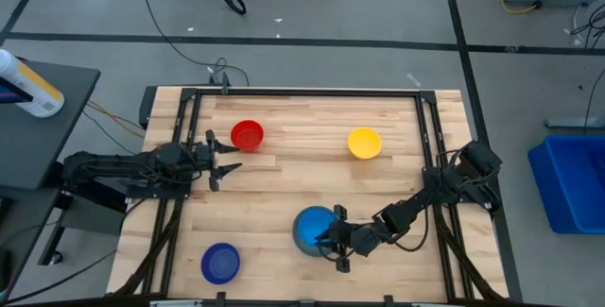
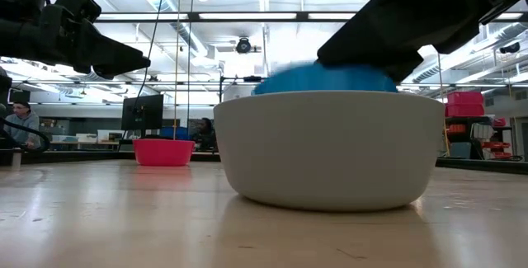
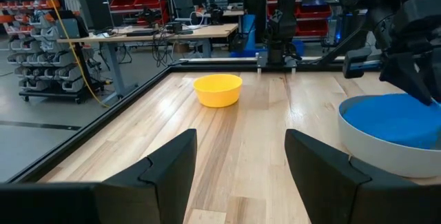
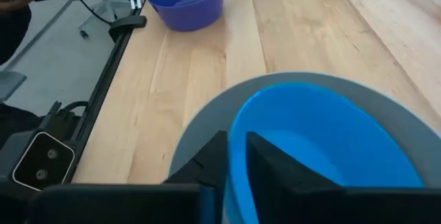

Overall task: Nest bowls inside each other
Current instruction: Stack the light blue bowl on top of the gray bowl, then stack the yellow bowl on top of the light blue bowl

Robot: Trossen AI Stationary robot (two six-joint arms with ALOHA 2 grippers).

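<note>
A light blue bowl (image 1: 310, 229) sits inside the larger pale grey bowl (image 2: 330, 148), near the table's front centre, and its top shows above the grey rim (image 3: 372, 156). My right gripper (image 4: 236, 156) is shut on the blue bowl, reaching in from the right. The red bowl (image 1: 248, 135) and the yellow bowl (image 1: 364, 143) stand on their bases toward the far side. The dark blue bowl (image 1: 220, 263) stands at the near left. My left gripper (image 1: 227, 159) waits open beside the red bowl, holding nothing. My right gripper pinches the light blue bowl's rim (image 4: 238, 138) on the side nearest the table's front edge. One finger (image 4: 275, 172) is inside the bowl; the other (image 4: 210, 162) is outside, between the blue wall and the grey one. The fingers slant down from the right. The bowl sits tilted within the grey bowl.
Black rails (image 1: 430, 156) run along the table's edges. Bare wood lies in the middle between the red, yellow and nested bowls. A person (image 2: 21, 124) sits in the room beyond the table.
</note>
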